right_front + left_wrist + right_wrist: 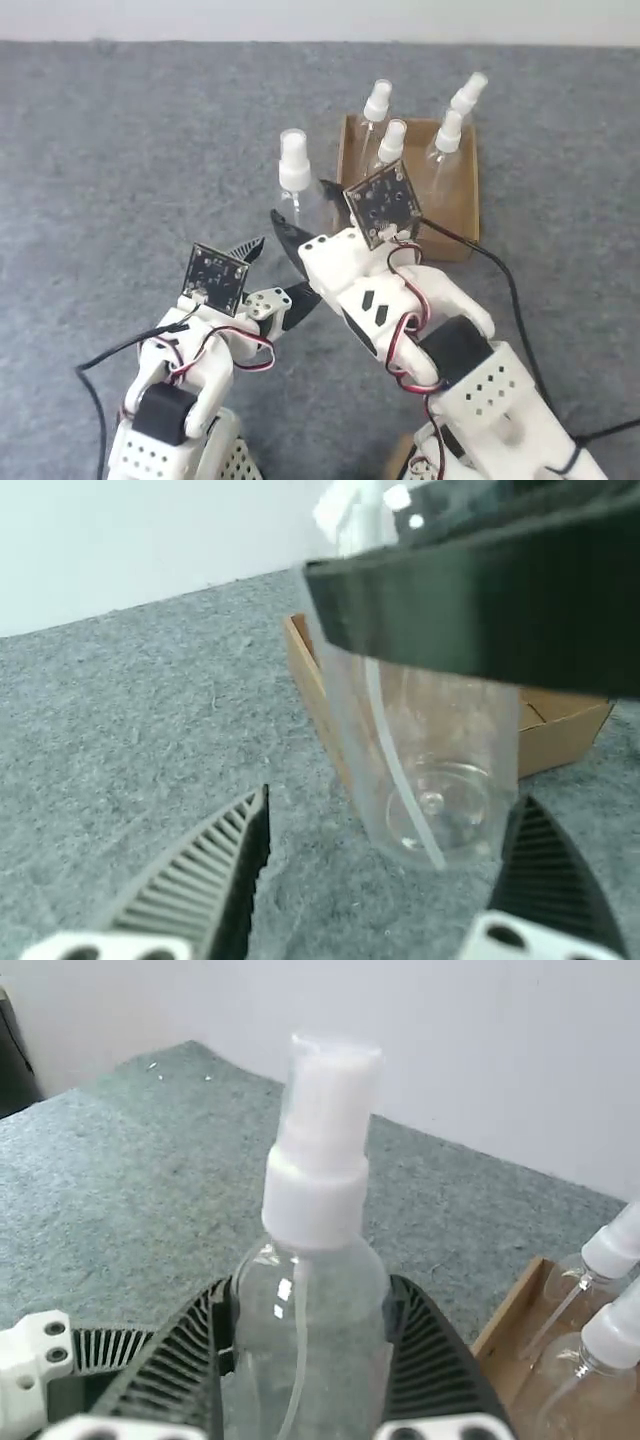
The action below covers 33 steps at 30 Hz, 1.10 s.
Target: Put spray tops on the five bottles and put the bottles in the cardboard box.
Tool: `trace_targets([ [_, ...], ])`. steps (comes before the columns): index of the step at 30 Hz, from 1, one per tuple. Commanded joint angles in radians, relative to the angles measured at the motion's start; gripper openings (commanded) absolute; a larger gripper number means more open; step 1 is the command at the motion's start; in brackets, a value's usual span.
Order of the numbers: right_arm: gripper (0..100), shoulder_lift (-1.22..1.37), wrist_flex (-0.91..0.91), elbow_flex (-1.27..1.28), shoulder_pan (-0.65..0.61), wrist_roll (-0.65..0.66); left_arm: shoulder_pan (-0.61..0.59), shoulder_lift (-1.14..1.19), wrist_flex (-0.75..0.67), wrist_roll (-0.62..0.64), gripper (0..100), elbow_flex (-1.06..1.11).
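The right gripper is closed on a clear plastic bottle with a white spray top, held upright just beside the open brown cardboard box on the grey felt-like surface. Four more clear capped bottles stand inside the box.

The right wrist view shows what the high view hides: both black ribbed fingers press the bottle's shoulders.

The left wrist view alone shows the bottle's base; whether it touches the surface I cannot tell. The left gripper is spread wide and empty, just short of that base.
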Motion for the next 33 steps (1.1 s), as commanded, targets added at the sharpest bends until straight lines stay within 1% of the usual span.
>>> trace_targets([
  [1,0.6,-0.044,0.09,-0.084,-0.007,-0.006,-0.002,-0.009,-0.015,-0.011,34,-0.007],
  [5,0.6,-0.09,0.124,-0.084,-0.008,0.009,-0.002,-0.009,-0.015,-0.011,34,-0.007],
  [9,0.6,-0.147,0.145,-0.08,-0.007,0.123,-0.002,-0.011,-0.015,-0.011,34,-0.002],
  [18,0.6,-0.196,0.2,-0.08,-0.004,0.129,-0.002,-0.011,-0.017,-0.029,34,0.002],
  [21,0.6,-0.206,0.196,-0.084,0.061,0.13,-0.002,-0.011,-0.015,-0.029,34,0.002],
  [25,0.6,-0.202,0.191,-0.086,0.205,0.13,-0.002,-0.011,-0.014,-0.029,34,0.002],
  [33,0.6,-0.202,0.188,-0.084,0.435,0.13,-0.002,-0.011,-0.015,-0.031,34,0.004],
])
